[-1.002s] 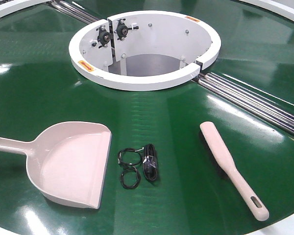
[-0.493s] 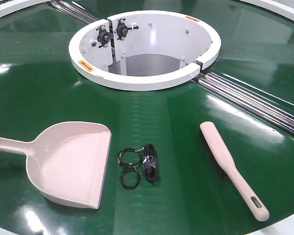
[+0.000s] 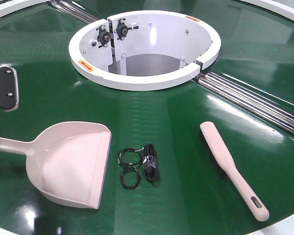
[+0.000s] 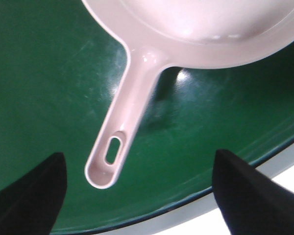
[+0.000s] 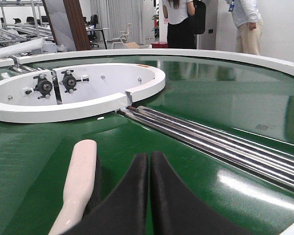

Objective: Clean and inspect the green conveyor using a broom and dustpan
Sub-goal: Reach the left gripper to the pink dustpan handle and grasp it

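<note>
From the front, the dustpan point(image 3: 71, 164) and broom point(image 3: 232, 169) lie apart on the glossy green conveyor point(image 3: 186, 117), neither lifted. Left wrist: the left claw point(image 4: 137, 188) gapes astride the dustpan handle; I'd say lower, then clench. Right wrist: the right claw point(image 5: 149, 196) is clenched empty beside the broom; people point(image 5: 179, 19) stand beyond.

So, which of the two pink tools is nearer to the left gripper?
The dustpan, the wide scoop: its handle lies between the open fingers of the left gripper. The slim broom lies far right.
</note>
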Robot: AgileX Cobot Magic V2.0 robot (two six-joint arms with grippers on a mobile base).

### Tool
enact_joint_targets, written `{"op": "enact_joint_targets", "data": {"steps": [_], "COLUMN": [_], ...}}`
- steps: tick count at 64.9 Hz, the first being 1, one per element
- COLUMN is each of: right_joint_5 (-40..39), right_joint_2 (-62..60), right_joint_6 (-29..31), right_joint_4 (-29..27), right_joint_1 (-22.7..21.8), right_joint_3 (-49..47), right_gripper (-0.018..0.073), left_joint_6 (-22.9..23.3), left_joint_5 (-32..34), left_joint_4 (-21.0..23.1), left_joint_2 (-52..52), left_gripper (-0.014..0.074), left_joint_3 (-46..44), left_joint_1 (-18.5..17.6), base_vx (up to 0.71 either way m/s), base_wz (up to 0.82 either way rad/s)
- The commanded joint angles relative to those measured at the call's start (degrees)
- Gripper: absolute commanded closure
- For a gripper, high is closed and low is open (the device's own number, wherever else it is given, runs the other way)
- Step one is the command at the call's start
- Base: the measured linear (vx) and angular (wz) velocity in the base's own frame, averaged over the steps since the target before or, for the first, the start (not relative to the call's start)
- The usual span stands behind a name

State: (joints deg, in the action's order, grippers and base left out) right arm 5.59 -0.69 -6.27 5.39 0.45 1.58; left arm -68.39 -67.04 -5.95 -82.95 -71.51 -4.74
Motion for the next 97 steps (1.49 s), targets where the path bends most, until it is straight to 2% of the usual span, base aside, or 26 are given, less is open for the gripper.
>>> {"op": "enact_joint_targets", "data": {"steps": [1, 9, 23, 46, 61, 75, 97], "right_joint_5": [-4.2, -4.2, -4.2, -4.2, -4.2, -4.2, -4.2], "right_joint_2": [-0.6, -0.6, -0.6, -0.6, -0.6, -0.6, -0.6], "right_joint_6": [0.1, 0.1, 0.1, 0.1, 0.1, 0.1, 0.1], "right_joint_4": [0.0, 0.0, 0.0, 0.0, 0.0, 0.0, 0.0], "right_joint_1": [-0.3, -0.3, -0.3, -0.3, -0.3, -0.3, -0.3], "right_joint_3": [0.2, 0.2, 0.2, 0.2, 0.2, 0.2, 0.2], "right_gripper": [0.0568, 0.0568, 0.0568, 0.0568, 0.0568, 0.0568, 0.0568], "left_joint_6": [-1.9, -3.5, -5.3, -5.4, -7.0, -11.3, -13.3], "left_joint_5": [1.4, -1.4, -1.2, -0.4, 2.1, 2.4, 3.2], "left_joint_4": [-0.2, -0.2, -0.2, -2.2, -3.3, -3.2, -2.7], "left_joint_2": [-1.0, -5.1, -9.3, -14.7, -17.3, -18.6, -19.6], "left_gripper": [0.0021, 0.0041, 0.0097, 0.0088, 0.0085, 0.0085, 0.0112], "left_joint_3": [-2.9, -5.7, -7.0, -7.0, -7.0, -7.0, -7.0], "left_joint_1": [-0.1, -0.1, -0.1, -0.1, -0.1, -0.1, -0.1], "base_vx": [0.0, 0.0, 0.0, 0.0, 0.0, 0.0, 0.0], "base_wz": [0.0, 0.0, 0.0, 0.0, 0.0, 0.0, 0.0]}}
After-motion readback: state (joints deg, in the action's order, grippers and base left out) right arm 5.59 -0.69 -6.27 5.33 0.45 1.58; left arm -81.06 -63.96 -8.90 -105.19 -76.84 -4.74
